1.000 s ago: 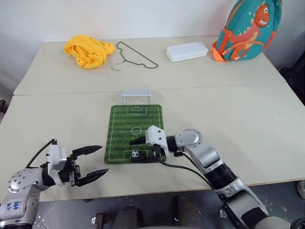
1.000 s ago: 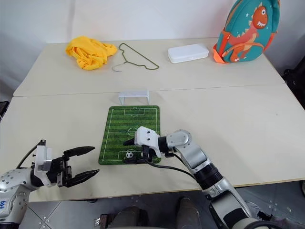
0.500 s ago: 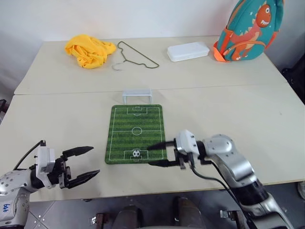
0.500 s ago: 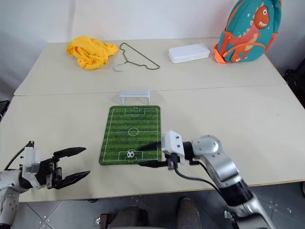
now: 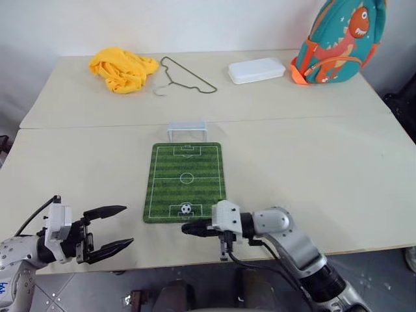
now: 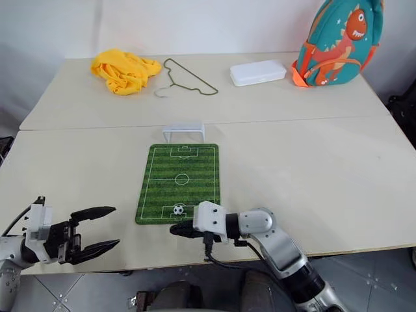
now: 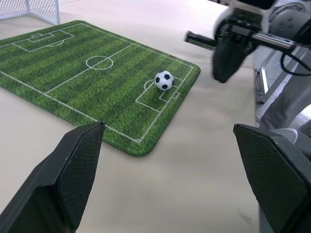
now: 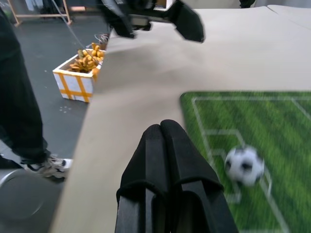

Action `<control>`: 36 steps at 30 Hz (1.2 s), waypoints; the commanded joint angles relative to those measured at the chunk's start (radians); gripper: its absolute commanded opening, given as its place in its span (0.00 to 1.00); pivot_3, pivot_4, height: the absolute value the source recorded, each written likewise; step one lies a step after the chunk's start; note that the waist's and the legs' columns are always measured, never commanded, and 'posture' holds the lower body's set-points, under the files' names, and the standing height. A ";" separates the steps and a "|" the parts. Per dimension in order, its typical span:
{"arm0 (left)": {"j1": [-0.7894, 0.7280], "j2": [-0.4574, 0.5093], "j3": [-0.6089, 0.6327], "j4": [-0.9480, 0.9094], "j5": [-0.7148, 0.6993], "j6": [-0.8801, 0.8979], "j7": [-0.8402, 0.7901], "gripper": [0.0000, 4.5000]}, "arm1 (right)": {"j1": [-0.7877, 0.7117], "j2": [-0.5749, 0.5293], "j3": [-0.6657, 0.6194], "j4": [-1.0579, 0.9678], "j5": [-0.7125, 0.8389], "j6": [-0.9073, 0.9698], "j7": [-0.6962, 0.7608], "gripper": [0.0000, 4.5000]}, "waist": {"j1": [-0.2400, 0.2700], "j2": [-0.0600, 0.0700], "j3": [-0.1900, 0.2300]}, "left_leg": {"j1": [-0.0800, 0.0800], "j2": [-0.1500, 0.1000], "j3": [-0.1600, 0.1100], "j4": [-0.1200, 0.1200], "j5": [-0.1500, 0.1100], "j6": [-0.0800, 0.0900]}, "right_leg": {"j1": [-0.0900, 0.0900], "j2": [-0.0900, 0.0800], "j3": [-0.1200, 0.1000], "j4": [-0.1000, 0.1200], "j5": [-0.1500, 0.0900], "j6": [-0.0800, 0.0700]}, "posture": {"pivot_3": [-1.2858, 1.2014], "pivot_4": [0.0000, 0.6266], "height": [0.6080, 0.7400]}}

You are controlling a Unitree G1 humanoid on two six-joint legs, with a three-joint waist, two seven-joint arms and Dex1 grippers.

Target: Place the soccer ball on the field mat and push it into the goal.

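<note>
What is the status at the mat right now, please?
Right hand shut, empty, just off the field mat. Left hand open. Soccer ball on mat's near end; path to goal clear.

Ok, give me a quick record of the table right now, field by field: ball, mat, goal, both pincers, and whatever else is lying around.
ball: soccer ball rests on the field mat, in the penalty box at the near end
mat: field mat lies flat, long side running toward the goal
goal: goal stands just past the mat's far end
right pincer: right pincer shut, empty, just off the mat's near edge
left pincer: left pincer open, empty, near the table's front edge
other items: yellow cloth, wire hanger, white box, dinosaur backpack at the far side
</note>
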 commanded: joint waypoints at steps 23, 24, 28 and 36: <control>-0.035 -0.156 0.069 -0.095 -0.022 0.018 0.336 1.00 | -0.296 0.161 -0.170 0.293 -0.075 0.013 -0.293 0.00 | -0.009 0.000 0.000 | 0.000 0.000 0.000 -0.001 0.000 0.000 | -0.001 0.000 0.000 0.001 0.000 -0.001 | 0.52 0.24 1.00; -0.033 -0.156 0.068 -0.096 -0.019 0.015 0.337 1.00 | -0.282 0.156 -0.168 0.271 -0.070 0.016 -0.285 0.00 | -0.009 0.000 0.000 | 0.000 0.000 0.000 -0.001 0.000 0.000 | -0.001 0.000 -0.001 0.001 0.000 -0.001 | 0.52 0.24 1.00; -0.048 -0.137 0.071 -0.065 0.032 -0.030 0.358 1.00 | -0.172 0.096 -0.196 0.138 0.000 -0.019 -0.205 0.00 | -0.009 0.000 0.000 | 0.000 0.000 0.001 -0.001 0.000 0.000 | -0.001 0.000 0.000 0.001 0.000 -0.001 | 0.52 0.24 1.00; -0.069 -0.105 0.089 0.006 0.123 -0.106 0.408 1.00 | 0.164 -0.190 -0.504 -0.029 0.283 -0.119 0.026 0.00 | 0.018 -0.001 0.000 | 0.000 -0.001 0.002 -0.001 -0.001 0.001 | 0.001 0.000 0.000 -0.002 0.000 0.000 | 0.52 0.24 1.00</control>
